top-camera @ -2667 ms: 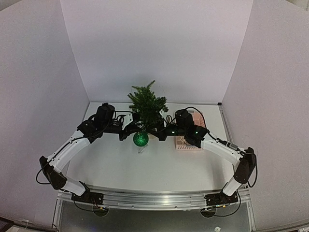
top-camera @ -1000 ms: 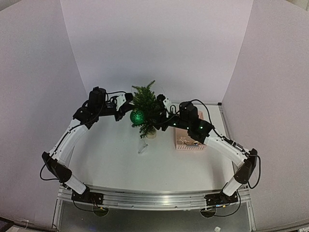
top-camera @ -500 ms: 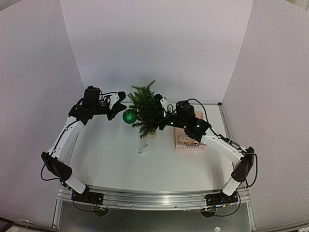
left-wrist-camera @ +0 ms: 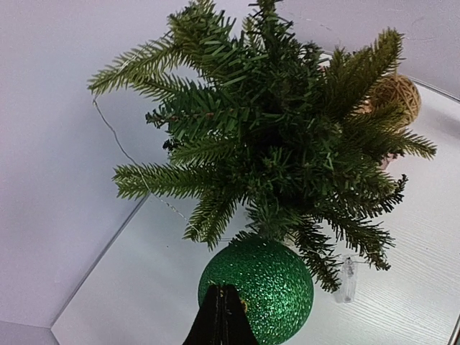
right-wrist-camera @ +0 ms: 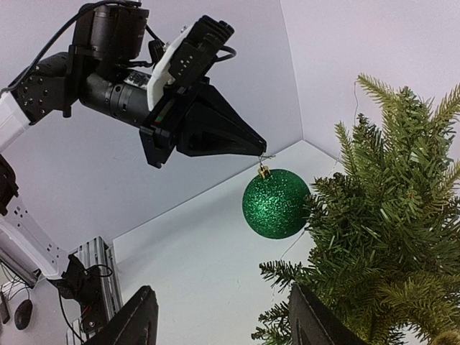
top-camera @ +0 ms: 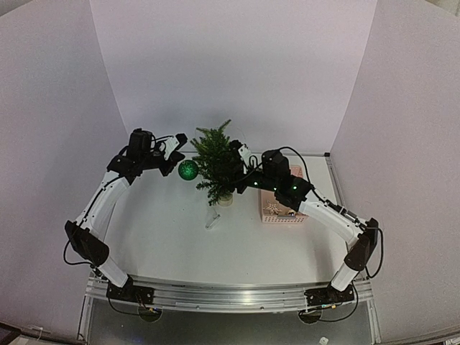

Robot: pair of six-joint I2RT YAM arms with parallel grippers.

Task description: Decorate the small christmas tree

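The small christmas tree [top-camera: 215,162] stands upright on its pale round base [top-camera: 225,200] at the table's back middle. It fills the left wrist view [left-wrist-camera: 280,144] and the right side of the right wrist view [right-wrist-camera: 388,237]. My left gripper [top-camera: 178,161] is shut on the hanger loop of a glittery green bauble [top-camera: 188,170]. The bauble [right-wrist-camera: 275,203] hangs from the closed fingertips [right-wrist-camera: 255,149] just left of the tree, its side at the branch tips. My right gripper [right-wrist-camera: 223,320] is open and empty, right of the tree and low among the branches.
A pink basket [top-camera: 282,208] sits right of the tree, under the right arm. A wicker ball [left-wrist-camera: 395,93] shows behind the branches. A small clear plastic piece [top-camera: 212,219] lies in front of the base, with a thin wire [left-wrist-camera: 129,154] trailing from the tree.
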